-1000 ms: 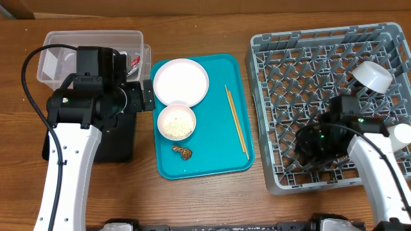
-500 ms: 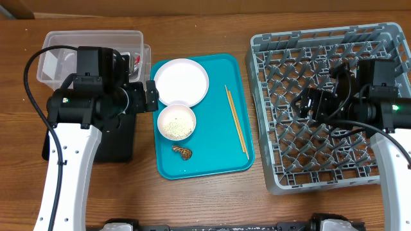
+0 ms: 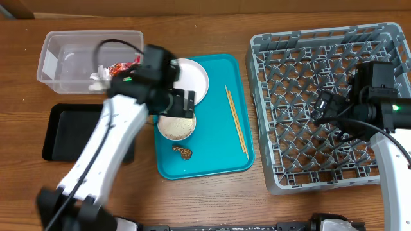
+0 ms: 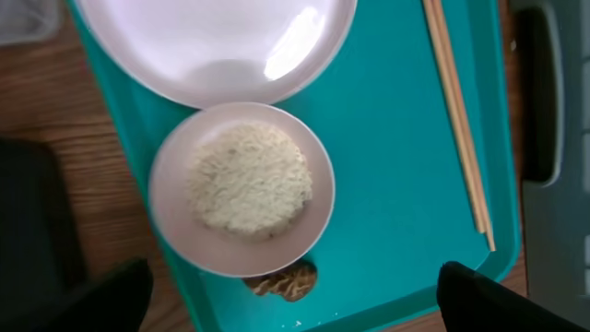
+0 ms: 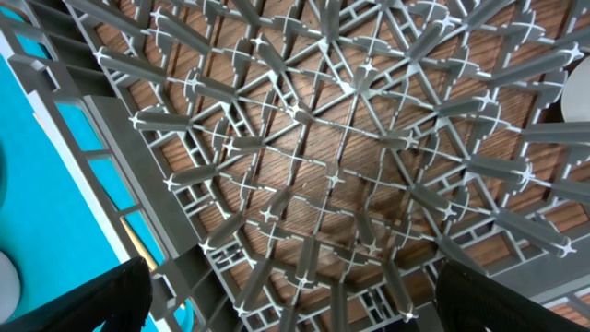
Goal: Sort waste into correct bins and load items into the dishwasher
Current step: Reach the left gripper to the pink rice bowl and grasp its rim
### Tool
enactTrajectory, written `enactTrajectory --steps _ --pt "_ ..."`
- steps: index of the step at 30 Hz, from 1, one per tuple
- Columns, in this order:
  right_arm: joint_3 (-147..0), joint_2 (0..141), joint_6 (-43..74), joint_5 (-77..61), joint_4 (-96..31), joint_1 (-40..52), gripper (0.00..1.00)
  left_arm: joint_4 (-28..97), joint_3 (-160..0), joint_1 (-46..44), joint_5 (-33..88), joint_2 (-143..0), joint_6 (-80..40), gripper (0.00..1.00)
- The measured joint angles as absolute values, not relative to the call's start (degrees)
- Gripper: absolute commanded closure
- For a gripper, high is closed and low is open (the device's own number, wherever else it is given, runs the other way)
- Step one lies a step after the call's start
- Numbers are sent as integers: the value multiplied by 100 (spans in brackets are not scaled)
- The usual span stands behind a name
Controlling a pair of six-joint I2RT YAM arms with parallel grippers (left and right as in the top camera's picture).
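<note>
My left gripper (image 3: 178, 106) hangs open over the teal tray (image 3: 221, 160), above the far rim of a small white bowl (image 3: 177, 128) filled with rice (image 4: 249, 177). Nothing is between its fingers (image 4: 502, 300). A brown food scrap (image 4: 282, 280) lies just in front of the bowl (image 4: 175, 212), and a white plate (image 3: 191, 77) sits behind it. Chopsticks (image 3: 236, 122) lie along the tray's right side. My right gripper (image 3: 324, 106) is open and empty above the grey dish rack (image 3: 289, 83). The red wrapper (image 3: 122, 67) and tissue (image 3: 97, 78) lie in the clear tub (image 3: 58, 61).
A black tray (image 3: 70, 131) lies on the table left of the teal tray. The rack's upright pegs (image 5: 341, 157) fill the right wrist view, with a pale rounded item (image 5: 579, 88) at its right edge. Bare wood shows between tray and rack.
My left arm swung right, from over the black tray and tub to over the teal tray. My right gripper opened and moved from the rack's front to its middle.
</note>
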State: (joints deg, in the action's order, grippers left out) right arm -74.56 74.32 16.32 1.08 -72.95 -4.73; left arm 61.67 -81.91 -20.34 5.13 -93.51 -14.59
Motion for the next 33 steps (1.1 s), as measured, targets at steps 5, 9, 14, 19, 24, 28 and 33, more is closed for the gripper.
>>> enactTrajectory --steps 5,9,14,19,24,28,33 --pt "-7456 7432 1649 106 -7293 -473 0 6104 -8191 -2506 440 -10189 -1575 6" --pt "-7456 7432 1651 102 -7299 -473 0 5961 -8191 -2696 388 -10680 -1623 13" --pt "-7456 7432 1651 104 -7303 -473 0 5682 -8191 -2823 329 -11074 -1645 26" --pt "-7456 7432 1651 104 -7301 -473 0 5566 -8191 -2871 309 -11386 -1680 46" --pt "-7456 7432 1651 104 -7301 -473 0 5566 -8191 -2880 272 -11633 -1660 61" --pt "-7456 7432 1649 104 -7306 -473 0 5548 -8191 -2880 270 -11638 -1664 74" --pt "-7456 7432 1651 102 -7306 -473 0 5553 -8191 -2880 270 -11638 -1662 94"
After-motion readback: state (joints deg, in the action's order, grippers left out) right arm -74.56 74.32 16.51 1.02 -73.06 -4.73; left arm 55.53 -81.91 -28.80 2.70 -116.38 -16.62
